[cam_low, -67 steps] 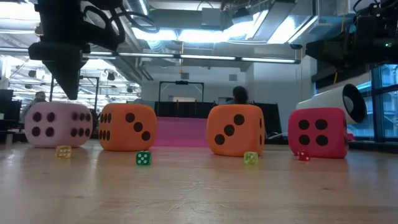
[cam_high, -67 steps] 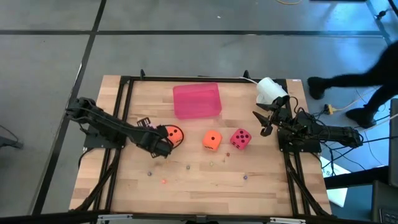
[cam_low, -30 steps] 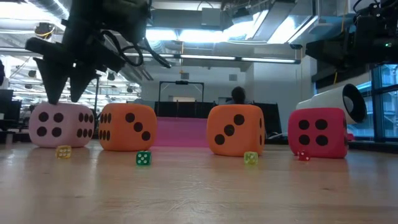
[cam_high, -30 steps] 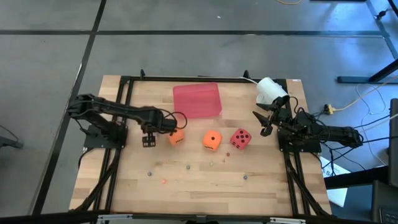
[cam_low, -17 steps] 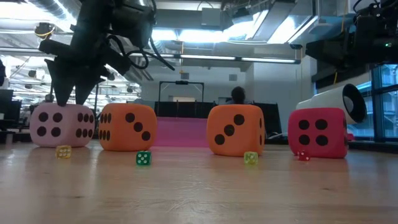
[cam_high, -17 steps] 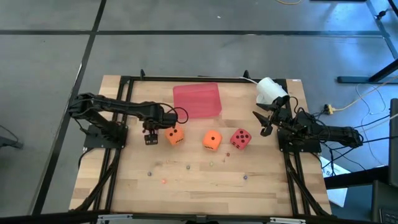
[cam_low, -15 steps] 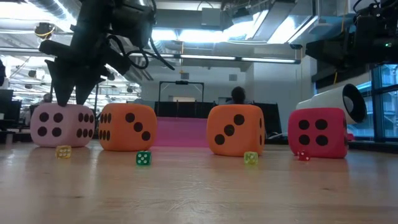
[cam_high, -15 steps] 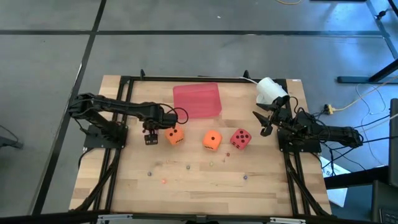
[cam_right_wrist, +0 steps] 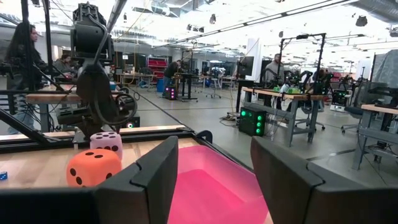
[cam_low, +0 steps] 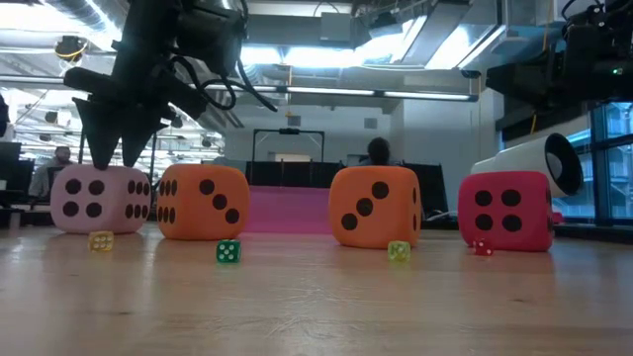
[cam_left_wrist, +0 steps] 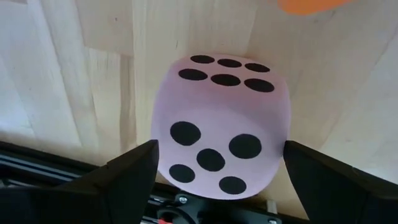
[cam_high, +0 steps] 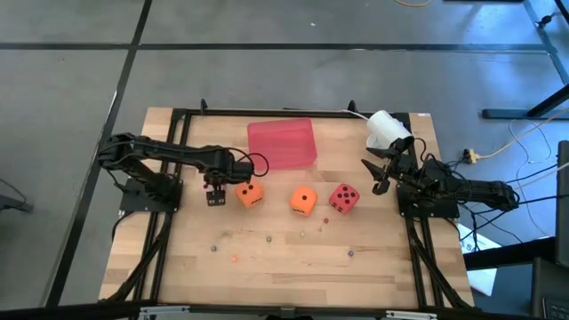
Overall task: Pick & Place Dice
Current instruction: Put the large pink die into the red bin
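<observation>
Several soft dice stand in a row on the wooden table: a pink one (cam_low: 99, 198), two orange ones (cam_high: 250, 194) (cam_high: 303, 199) and a red one (cam_high: 343, 197). My left gripper (cam_low: 114, 160) points straight down over the pink die (cam_left_wrist: 221, 124), open. One finger stands on each side of the die's top, and I see no touch. From above, the gripper hides this die. My right gripper (cam_high: 380, 182) waits open at the table's right side, clear of the red die (cam_low: 504, 211).
A flat pink-red tray (cam_high: 282, 143) lies at the far middle of the table. A white cylinder (cam_high: 387, 129) sits at the far right. Tiny coloured dice (cam_low: 227, 251) are scattered toward the near edge. A black frame (cam_high: 178, 116) borders the table.
My left gripper has shifted a little toward the table's far edge and sunk slightly, ending with its open fingers over the pink die. The pink die has turned and shifted slightly; the other dice stand where they were.
</observation>
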Controlling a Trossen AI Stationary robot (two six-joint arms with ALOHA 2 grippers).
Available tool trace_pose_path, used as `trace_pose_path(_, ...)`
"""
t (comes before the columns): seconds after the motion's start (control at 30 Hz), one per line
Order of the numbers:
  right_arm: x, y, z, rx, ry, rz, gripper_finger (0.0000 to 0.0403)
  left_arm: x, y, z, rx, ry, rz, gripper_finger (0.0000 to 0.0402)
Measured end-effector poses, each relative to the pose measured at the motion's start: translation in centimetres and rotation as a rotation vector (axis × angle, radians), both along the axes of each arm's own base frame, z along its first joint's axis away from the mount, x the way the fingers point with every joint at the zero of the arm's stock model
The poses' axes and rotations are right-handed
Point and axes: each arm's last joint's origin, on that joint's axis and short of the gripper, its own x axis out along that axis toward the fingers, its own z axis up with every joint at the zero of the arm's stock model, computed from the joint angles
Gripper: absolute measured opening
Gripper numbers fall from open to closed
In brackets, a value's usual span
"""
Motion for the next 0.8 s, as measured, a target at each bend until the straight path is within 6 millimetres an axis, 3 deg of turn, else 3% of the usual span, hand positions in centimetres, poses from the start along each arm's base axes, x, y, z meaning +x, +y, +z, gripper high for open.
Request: trace_pose_path(0.8, 0.0, 0.0, -0.01, 0.001, 0.0, 0.0, 0.0204, 0.4, -0.36, -0.07, -0.028, -0.057, 0.149, 0.0345)
